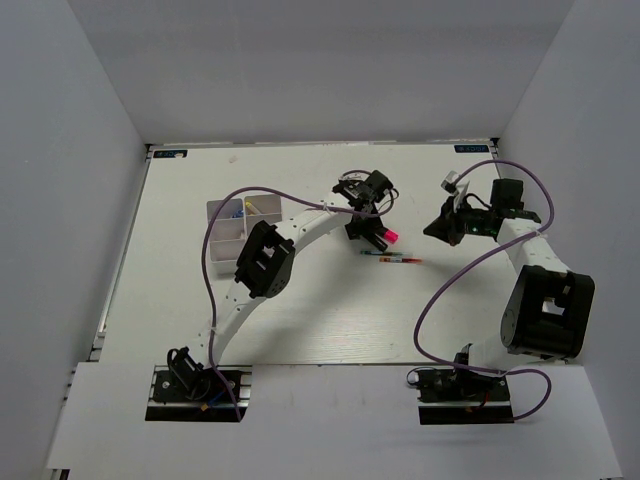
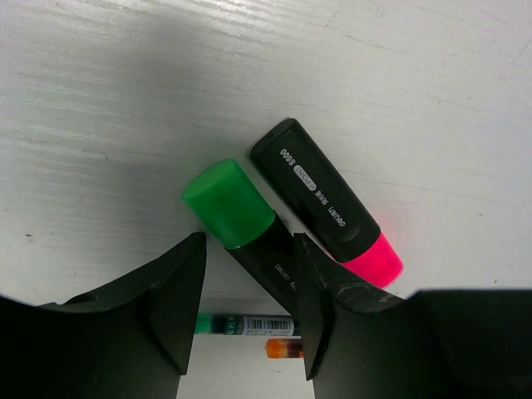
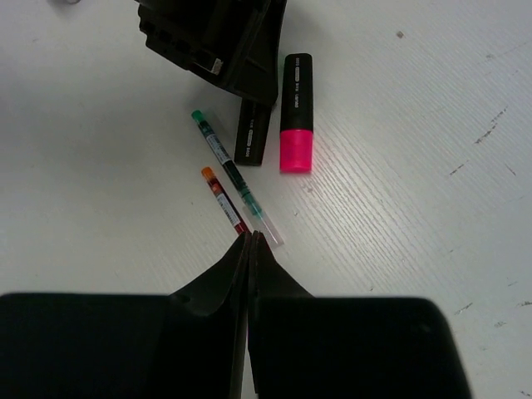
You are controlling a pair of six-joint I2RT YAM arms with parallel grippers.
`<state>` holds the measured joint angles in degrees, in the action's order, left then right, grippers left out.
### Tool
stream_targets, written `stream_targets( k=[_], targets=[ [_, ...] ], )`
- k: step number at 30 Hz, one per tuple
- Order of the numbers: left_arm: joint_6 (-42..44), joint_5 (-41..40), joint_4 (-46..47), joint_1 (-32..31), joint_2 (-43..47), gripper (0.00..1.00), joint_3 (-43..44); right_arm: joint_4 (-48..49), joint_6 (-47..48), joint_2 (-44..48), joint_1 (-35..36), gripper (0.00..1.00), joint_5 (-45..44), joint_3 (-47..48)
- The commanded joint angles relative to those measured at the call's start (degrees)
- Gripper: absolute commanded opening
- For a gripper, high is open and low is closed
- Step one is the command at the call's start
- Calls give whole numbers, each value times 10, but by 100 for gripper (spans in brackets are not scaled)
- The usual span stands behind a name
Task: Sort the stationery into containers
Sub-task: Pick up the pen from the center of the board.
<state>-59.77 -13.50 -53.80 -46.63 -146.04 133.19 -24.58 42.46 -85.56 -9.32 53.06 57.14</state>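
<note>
A black highlighter with a green cap point(image 2: 229, 204) lies on the white table between the fingers of my left gripper point(image 2: 248, 243). The gripper is open; the right finger point(image 2: 314, 303) touches the barrel and a gap shows on the left side. A black highlighter with a pink end point(image 2: 328, 204) lies beside it, also in the top view point(image 1: 386, 237) and the right wrist view point(image 3: 296, 112). A thin green pen point(image 3: 237, 176) and a thin red pen point(image 3: 223, 199) lie just past my right gripper point(image 3: 251, 238), which is shut and empty. The divided tray point(image 1: 216, 212) stands to the left.
The tray holds small items in its back compartments, among them a yellow one point(image 1: 248, 207). White walls enclose the table on three sides. Purple cables point(image 1: 440, 290) loop from both arms. My left arm's elbow point(image 1: 265, 258) hangs over the table beside the tray.
</note>
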Motion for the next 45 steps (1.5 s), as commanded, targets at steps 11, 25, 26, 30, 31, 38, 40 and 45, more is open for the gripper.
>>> stream_targets(
  k=[11, 25, 26, 30, 31, 38, 40, 45],
  targets=[
    [23, -24, -82, -3, 60, 57, -131, -45, 40, 0, -11, 2, 55, 7],
    [28, -23, -86, 9, 66, 59, -163, -77, 70, 2, -14, 2, 65, 6],
    [28, -23, -80, 9, 66, 58, -163, -78, 72, 3, -14, 2, 64, 3],
    [33, -23, -68, 9, 66, 48, -177, -79, 76, 4, -14, 2, 65, 2],
    [39, -18, -68, 9, 66, 44, -177, -80, 77, 0, -13, 2, 65, 0],
    [49, -13, -60, 9, 102, 7, -183, -97, 91, 3, -15, 2, 70, 2],
    [55, -34, -37, 9, 153, 0, -210, -100, 98, 5, -15, 2, 72, 1],
    [62, -102, 23, -2, 281, 0, -305, -108, 105, 6, -15, 2, 78, -1]
  ],
)
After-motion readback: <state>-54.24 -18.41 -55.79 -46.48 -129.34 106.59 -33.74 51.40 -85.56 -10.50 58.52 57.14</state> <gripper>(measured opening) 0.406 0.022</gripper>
